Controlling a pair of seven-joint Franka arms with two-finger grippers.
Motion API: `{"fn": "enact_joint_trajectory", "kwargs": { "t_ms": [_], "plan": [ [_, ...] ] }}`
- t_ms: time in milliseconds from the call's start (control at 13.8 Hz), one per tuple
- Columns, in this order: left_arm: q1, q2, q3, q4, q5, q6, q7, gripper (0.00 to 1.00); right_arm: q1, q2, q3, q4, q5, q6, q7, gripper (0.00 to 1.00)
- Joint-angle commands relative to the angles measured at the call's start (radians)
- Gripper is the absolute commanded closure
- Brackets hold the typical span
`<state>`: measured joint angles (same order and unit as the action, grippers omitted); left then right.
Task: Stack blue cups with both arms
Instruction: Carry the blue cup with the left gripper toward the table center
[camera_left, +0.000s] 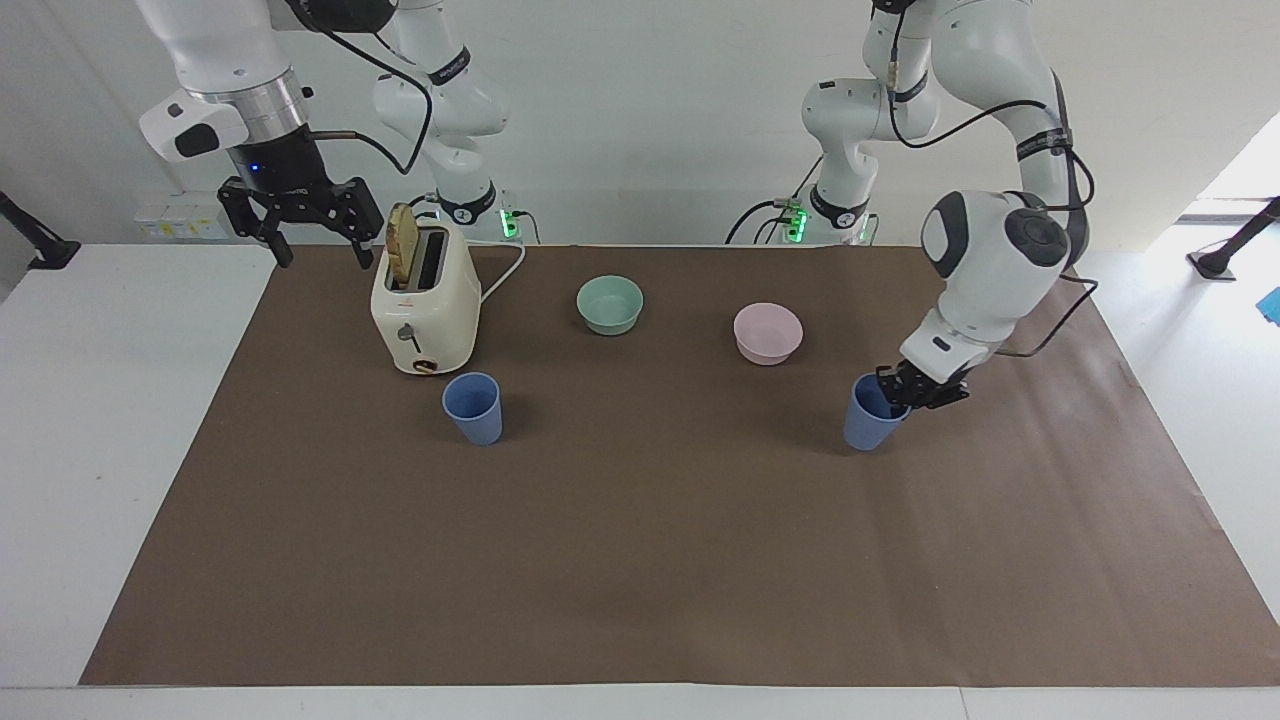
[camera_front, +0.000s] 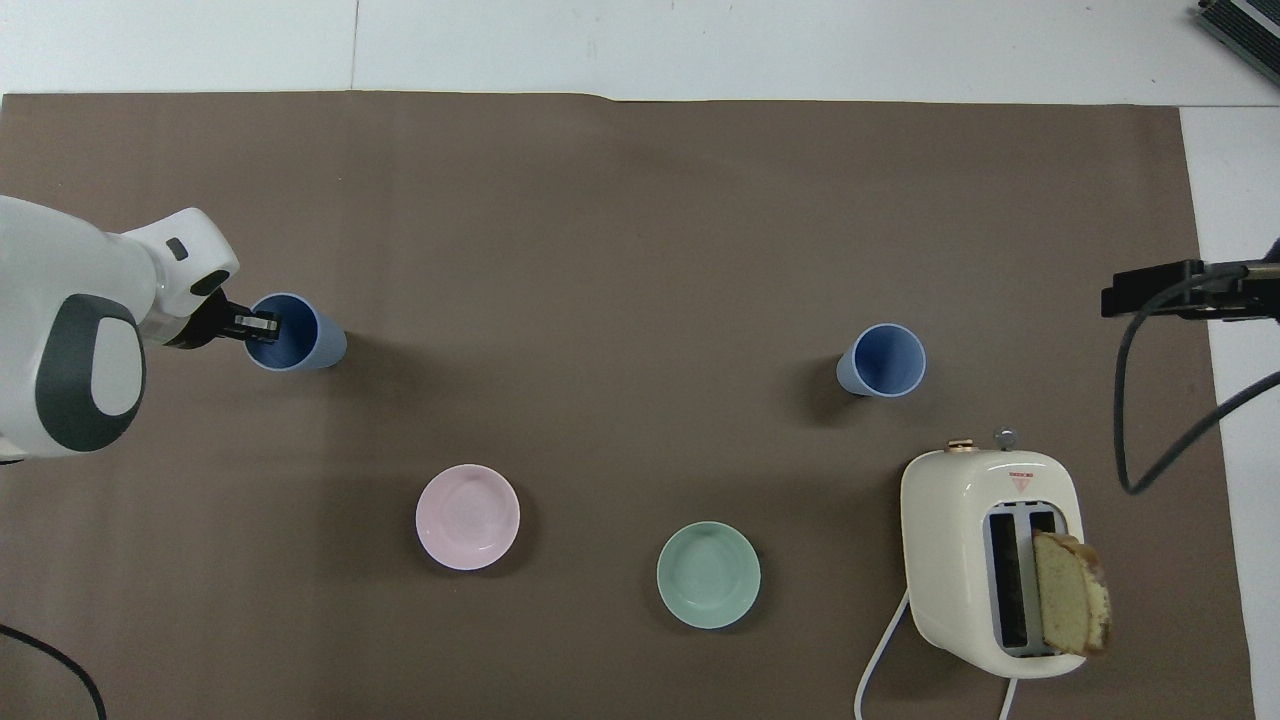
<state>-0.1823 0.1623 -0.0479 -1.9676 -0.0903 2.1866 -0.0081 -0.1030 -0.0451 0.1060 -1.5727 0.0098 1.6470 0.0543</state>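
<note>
Carry step: my left gripper (camera_left: 905, 392) is clenched on the rim of one blue cup (camera_left: 868, 422) near the pink bowl (camera_left: 768, 332); my right gripper (camera_left: 302, 222) waits spread beside the toaster (camera_left: 425, 318); next, I judge, comes setting it down on the mat.

Clock hours are read from above, with 12 pointing away from the robots. Between the cup (camera_left: 868, 425) pinched at its rim by the left pincer (camera_left: 905, 392) and the free cup (camera_left: 473, 408) at its 3 o'clock, the brown mat (camera_left: 640, 560) lies bare, a straight open lane. The whole stretch at 12 o'clock of both cups is open too. The pink bowl (camera_left: 768, 332) sits at the held cup's 5 o'clock and the green bowl (camera_left: 610, 304) at 4, both low and off that lane. The toaster (camera_left: 425, 310) with its raised slice (camera_left: 401, 245) stands close at the free cup's 5 o'clock, off the line between it and the spread-fingered right pincer (camera_left: 318, 245).
</note>
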Motion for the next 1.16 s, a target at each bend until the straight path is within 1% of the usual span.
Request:
{"fn": "enact_joint_trajectory", "kwargs": {
  "t_ms": [0, 145, 291, 436, 800, 945, 1091],
  "plan": [
    [-0.119, 0.011, 0.016, -0.004, -0.011, 0.066, -0.155, 1.0, -0.009, -0.01, 0.006, -0.004, -0.004, -0.012, 0.019, 0.0],
    [-0.176, 0.006, 0.016, -0.017, -0.011, 0.084, -0.213, 1.0, -0.009, -0.01, 0.006, -0.004, -0.004, -0.012, 0.019, 0.0],
    [-0.21, 0.006, 0.016, -0.017, -0.011, 0.088, -0.249, 1.0, -0.009, -0.01, 0.006, -0.004, -0.004, -0.012, 0.019, 0.0],
    [-0.25, 0.045, 0.016, -0.017, -0.011, 0.116, -0.282, 1.0, -0.009, -0.01, 0.006, -0.004, -0.004, -0.012, 0.019, 0.0],
    [-0.27, 0.045, 0.016, -0.043, -0.012, 0.121, -0.302, 0.99, -0.009, -0.01, 0.004, -0.006, -0.004, -0.012, 0.019, 0.0],
    [-0.279, 0.037, 0.014, -0.057, -0.012, 0.108, -0.322, 0.72, -0.009, -0.012, 0.006, -0.006, 0.002, -0.012, 0.018, 0.0],
    [-0.279, 0.04, 0.016, -0.047, -0.012, 0.108, -0.32, 0.04, -0.007, -0.013, 0.006, -0.012, 0.019, -0.012, 0.018, 0.0]
  ]
}}
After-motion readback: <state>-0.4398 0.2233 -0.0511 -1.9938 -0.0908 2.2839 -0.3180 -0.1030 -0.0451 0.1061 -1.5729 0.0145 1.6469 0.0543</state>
